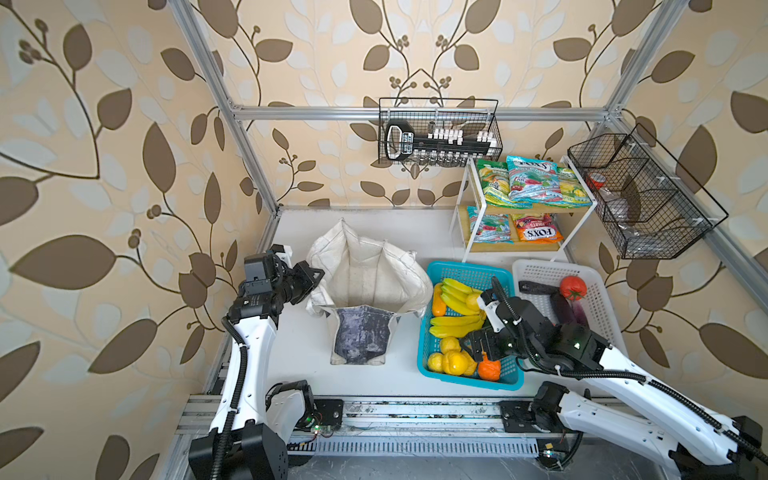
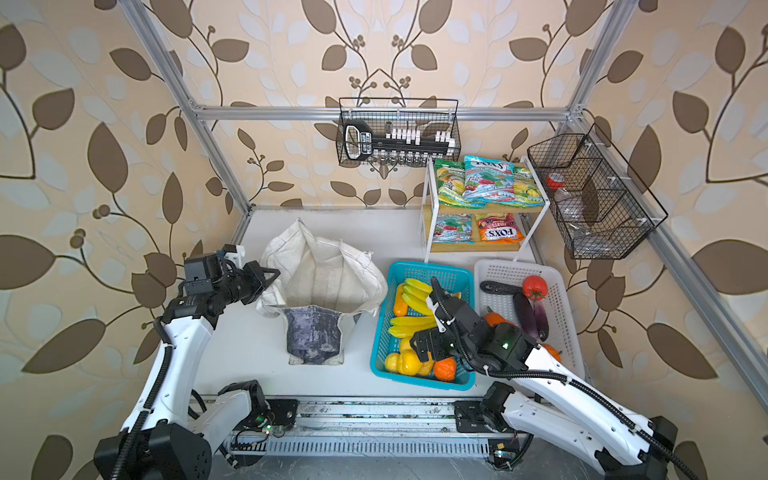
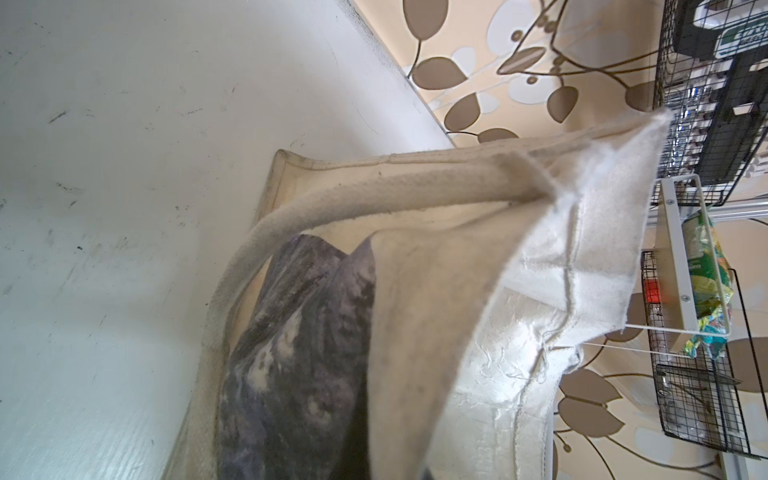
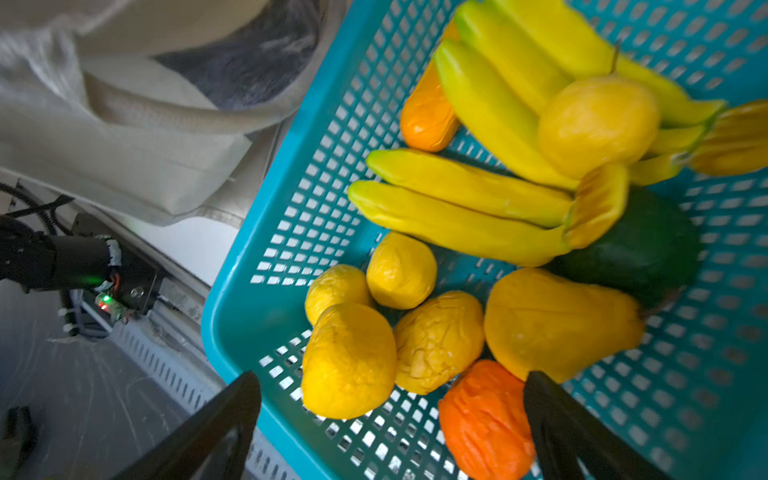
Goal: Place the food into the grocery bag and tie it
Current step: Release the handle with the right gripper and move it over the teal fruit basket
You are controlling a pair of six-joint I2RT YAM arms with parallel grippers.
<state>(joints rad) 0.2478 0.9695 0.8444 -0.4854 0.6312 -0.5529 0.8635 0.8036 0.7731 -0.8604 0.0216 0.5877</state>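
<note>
Count: one off-white fabric tote bag with a grey mottled panel [image 1: 374, 270], standing open mid-table; one blue perforated plastic basket [image 1: 467, 270], one white perforated plastic basket [image 1: 540, 270]; five shiny sweet packets [image 1: 532, 178] on the shelf rack [image 1: 515, 248].

Left gripper [image 1: 311, 276] clamped on the tote's left rim. Right gripper [image 4: 395, 415] spread wide, empty, over the yellow and orange fruit [image 4: 349, 361] in the blue basket.

Only the right wrist view shows a dark green fruit [image 4: 640, 245] under the bananas [image 4: 457, 216].

Tote's right side nearly meets the blue basket; bare table [image 1: 299, 353] in front.
</note>
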